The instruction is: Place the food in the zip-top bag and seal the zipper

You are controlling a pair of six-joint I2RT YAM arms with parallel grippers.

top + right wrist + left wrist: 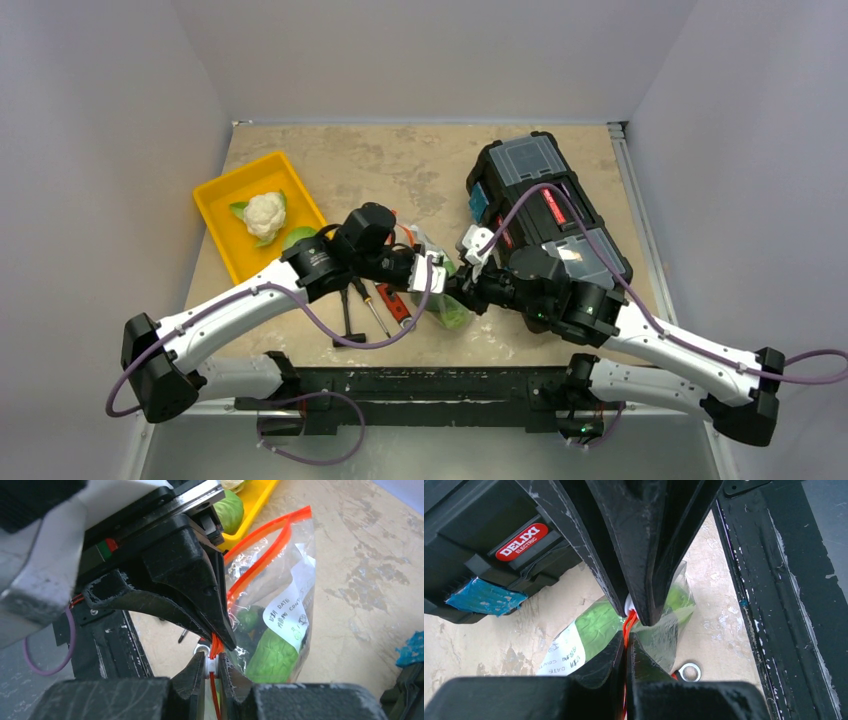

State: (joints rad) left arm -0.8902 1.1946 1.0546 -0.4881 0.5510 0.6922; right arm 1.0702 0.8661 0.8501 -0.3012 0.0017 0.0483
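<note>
The zip-top bag (pixel 447 303) hangs between both grippers over the table's near middle. It is clear and crinkly, with a whitish label (pixel 292 615). Green pieces of food (pixel 270 657) lie at its bottom and also show as food (pixel 596 625) in the left wrist view. My left gripper (pixel 626 642) is shut on the red-orange zipper (pixel 265 545) strip. My right gripper (pixel 212 662) is shut on the zipper's small white tip, right against the left fingers (pixel 200 590). In the top view, the left gripper (pixel 437 272) and right gripper (pixel 462 283) meet tip to tip.
A black toolbox (pixel 545 215) stands at the back right, close behind the right arm. A yellow tray (pixel 225 200) at the left holds a cauliflower (pixel 264 213), with a cabbage (pixel 297 238) at its rim. A red-handled wrench (pixel 398 303), a screwdriver and a black hammer lie under the left arm.
</note>
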